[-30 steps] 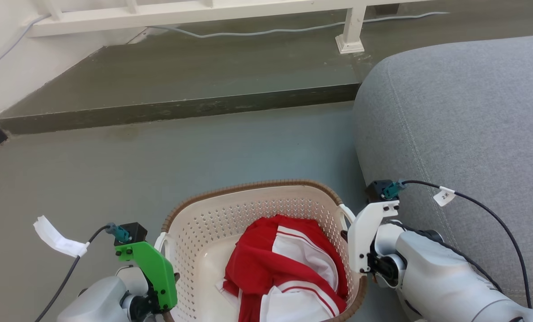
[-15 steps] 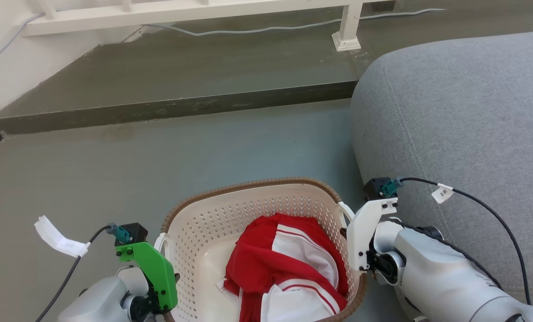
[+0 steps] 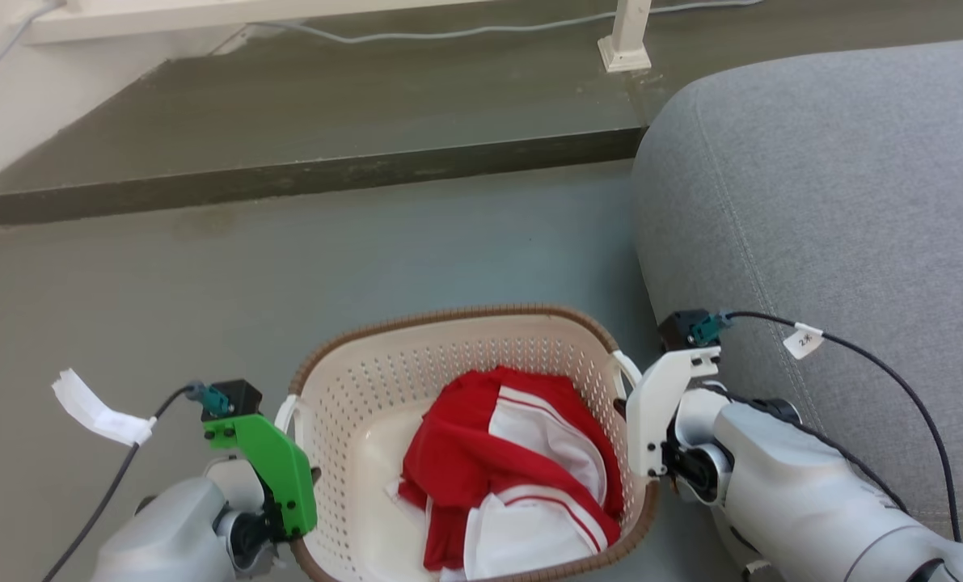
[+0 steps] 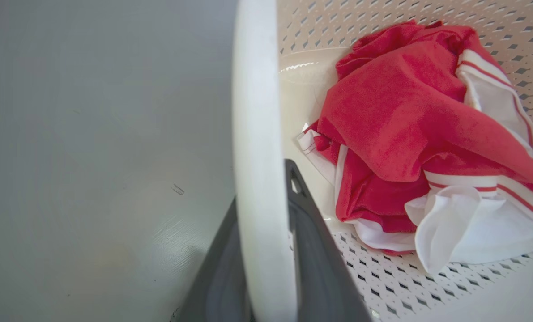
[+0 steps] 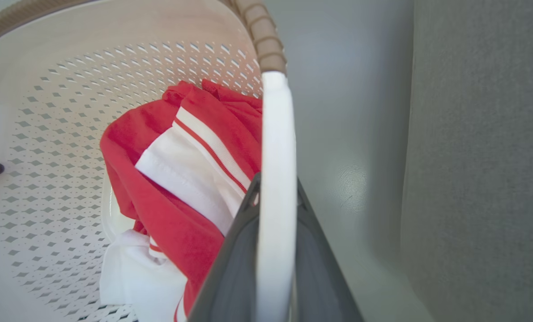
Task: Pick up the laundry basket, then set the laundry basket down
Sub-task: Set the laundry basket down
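The laundry basket [image 3: 449,317], cream perforated plastic with a brown woven-look rim, is low in the head view between my two arms, with a red and white garment [image 3: 513,453] inside. My left gripper [image 4: 266,188] is shut on the basket's white left handle [image 4: 257,112]. My right gripper [image 5: 276,185] is shut on the white right handle [image 5: 277,134]. In the head view the green left wrist mount [image 3: 275,469] and the white right wrist mount [image 3: 659,404] hide the fingers. Whether the basket's bottom touches the floor cannot be told.
A grey sofa [image 3: 837,202] stands close on the right, almost touching my right arm. Ahead, a dark raised step [image 3: 311,174] crosses the grey floor [image 3: 206,291], with a white railing post [image 3: 625,40] and a cable [image 3: 449,32] on it.
The whole head view has shifted upward, so the camera moved. Both grippers keep their hold on the handles, and more of the basket's near rim shows.
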You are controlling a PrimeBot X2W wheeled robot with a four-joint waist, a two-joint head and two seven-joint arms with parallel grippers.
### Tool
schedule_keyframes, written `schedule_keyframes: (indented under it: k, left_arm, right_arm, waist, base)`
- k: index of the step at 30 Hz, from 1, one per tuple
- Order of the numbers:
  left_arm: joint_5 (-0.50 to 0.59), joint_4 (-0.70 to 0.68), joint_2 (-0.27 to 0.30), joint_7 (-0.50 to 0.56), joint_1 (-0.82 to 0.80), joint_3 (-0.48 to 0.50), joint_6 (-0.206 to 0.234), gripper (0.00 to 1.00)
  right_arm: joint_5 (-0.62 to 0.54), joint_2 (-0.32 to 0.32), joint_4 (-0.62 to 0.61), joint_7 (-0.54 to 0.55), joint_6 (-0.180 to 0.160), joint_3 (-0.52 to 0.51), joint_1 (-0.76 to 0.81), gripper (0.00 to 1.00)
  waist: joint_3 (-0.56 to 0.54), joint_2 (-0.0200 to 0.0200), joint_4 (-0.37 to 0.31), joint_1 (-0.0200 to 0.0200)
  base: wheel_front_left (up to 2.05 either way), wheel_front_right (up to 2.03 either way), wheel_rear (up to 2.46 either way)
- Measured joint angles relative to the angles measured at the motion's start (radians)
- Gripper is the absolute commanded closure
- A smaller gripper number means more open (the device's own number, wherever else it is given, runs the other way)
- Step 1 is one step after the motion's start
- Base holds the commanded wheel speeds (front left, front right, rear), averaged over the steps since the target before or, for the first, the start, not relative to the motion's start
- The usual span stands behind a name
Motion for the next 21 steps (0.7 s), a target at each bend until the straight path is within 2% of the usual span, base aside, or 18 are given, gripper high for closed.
schedule_keyframes:
  k: [9,15,21]
  left_arm:
    - [0.003,-0.024,0.031,-0.044,-0.054,0.004,0.0,1.0]
    - [0.01,-0.051,0.053,-0.068,-0.077,0.003,0.0,1.0]
    - [0.014,-0.086,0.088,-0.131,-0.109,0.01,0.0,1.0]
  right_arm:
    - [0.0,-0.003,-0.036,-0.04,-0.026,0.007,-0.054,1.0]
    - [0.0,-0.003,-0.055,-0.074,-0.056,0.015,-0.067,1.0]
    - [0.0,-0.002,-0.09,-0.152,-0.085,0.007,-0.092,1.0]
  waist:
    - [0.077,0.0,0.002,0.0]
    - [0.148,0.0,0.005,0.0]
    - [0.226,0.0,0.009,0.0001]
  base:
    - [0.0,0.0,0.0]
    - [0.0,0.0,0.0]
    - [0.0,0.0,0.0]
